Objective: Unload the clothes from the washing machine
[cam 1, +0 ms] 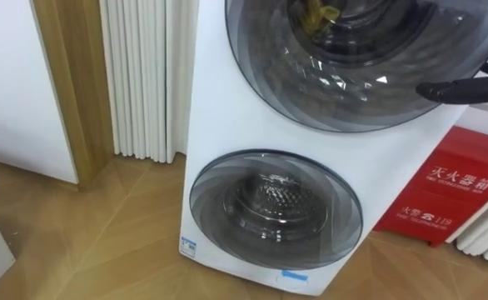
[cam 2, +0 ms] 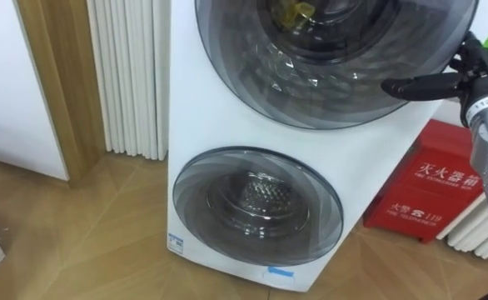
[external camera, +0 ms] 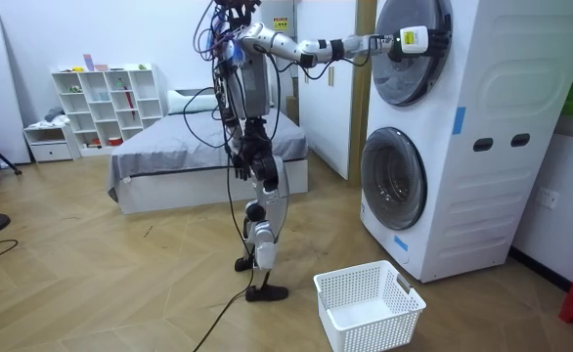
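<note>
Right hand (cam 2: 470, 71): comes in from the right and reaches to the upper door; its fingers (cam 2: 415, 86) are stretched out straight and lie against the door's right rim, with nothing held in them.
Upper door (cam 1: 352, 79): round, of dark tinted glass, on the top half of the stacked washing machine (external camera: 502, 147); whether it is latched or slightly ajar cannot be told.
Clothes (cam 1: 315, 15): a yellowish-olive piece of cloth lies inside the upper drum, seen through the glass. It is left of the hand and above it, apart from it, with the glass between.
Lower door (cam 1: 276, 208): closed, with a bare metal drum behind it; it is below the hand, well apart.
Robot: stands upright on the wooden floor (external camera: 120, 284) facing the machine's front, right arm raised to the upper door.
Laundry basket (external camera: 370, 303): white, lattice-walled, on the floor near the lower door, just beside the robot's feet.
Red cabinet (cam 1: 456, 187): on the floor right of the machine, below the hand.
Radiator (cam 1: 140, 75): white and ribbed, left of the machine.
Bed (external camera: 189, 147): far behind the robot.
</note>
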Available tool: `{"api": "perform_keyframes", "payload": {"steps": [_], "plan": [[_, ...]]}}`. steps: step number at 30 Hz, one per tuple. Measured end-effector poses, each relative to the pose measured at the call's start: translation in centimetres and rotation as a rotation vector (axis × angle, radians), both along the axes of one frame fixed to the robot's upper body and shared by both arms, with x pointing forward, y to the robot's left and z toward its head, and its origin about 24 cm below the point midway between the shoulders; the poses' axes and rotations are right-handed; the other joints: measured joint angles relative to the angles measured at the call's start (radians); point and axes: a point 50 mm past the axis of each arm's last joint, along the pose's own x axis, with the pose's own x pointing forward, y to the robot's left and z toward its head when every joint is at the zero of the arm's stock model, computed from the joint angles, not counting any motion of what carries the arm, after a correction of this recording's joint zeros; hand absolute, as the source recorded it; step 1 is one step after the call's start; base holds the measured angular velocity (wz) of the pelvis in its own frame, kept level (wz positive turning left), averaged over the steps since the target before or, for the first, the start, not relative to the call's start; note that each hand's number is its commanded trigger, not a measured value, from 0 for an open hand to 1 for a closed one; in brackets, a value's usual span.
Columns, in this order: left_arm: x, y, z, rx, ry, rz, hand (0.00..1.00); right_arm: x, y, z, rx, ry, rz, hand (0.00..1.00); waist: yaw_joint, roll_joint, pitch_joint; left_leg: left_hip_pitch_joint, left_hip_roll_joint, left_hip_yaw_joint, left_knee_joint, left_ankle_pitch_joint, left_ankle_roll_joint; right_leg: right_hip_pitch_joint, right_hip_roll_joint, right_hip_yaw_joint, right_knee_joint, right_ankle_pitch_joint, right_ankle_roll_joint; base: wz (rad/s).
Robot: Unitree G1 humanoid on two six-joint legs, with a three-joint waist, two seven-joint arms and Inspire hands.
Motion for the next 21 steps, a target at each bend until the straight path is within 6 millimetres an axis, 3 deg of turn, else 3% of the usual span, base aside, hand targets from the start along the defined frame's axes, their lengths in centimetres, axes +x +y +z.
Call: {"api": "perform_keyframes", "payload": {"steps": [3,12,16,21], "plan": [[-0.1,0.0,0.0,-0.001,0.001,0.001,0.00,0.0,-0.1,0.0,0.008,-0.007,-0.018,0.00,0.008,0.001,0.0005,-0.006,0.000,-0.007,0.002,0.001,-0.002,-0.003,0.000,-0.021,0.000,0.000,0.000,0.05],[-0.2,-0.2,0.0,-0.004,0.000,-0.012,0.00,0.1,0.2,0.2,0.045,-0.038,-0.035,0.00,0.014,0.018,0.0006,-0.015,0.000,-0.009,0.013,0.003,-0.005,-0.004,0.000,-0.022,0.002,0.000,0.000,0.02],[0.4,-0.1,0.0,-0.002,-0.018,-0.018,0.00,0.4,1.2,1.1,0.025,-0.054,-0.026,0.00,0.012,0.036,-0.0060,-0.020,0.002,0.002,0.011,0.004,-0.007,-0.023,-0.001,-0.016,0.018,-0.003,-0.005,-0.09],[1.1,-0.2,0.0,-0.002,-0.024,-0.041,0.00,0.5,3.8,2.0,0.029,-0.121,0.006,0.00,-0.004,0.043,-0.0072,-0.031,0.010,0.018,0.012,0.010,-0.015,-0.044,0.001,-0.012,0.035,-0.009,-0.015,-0.09]]}}
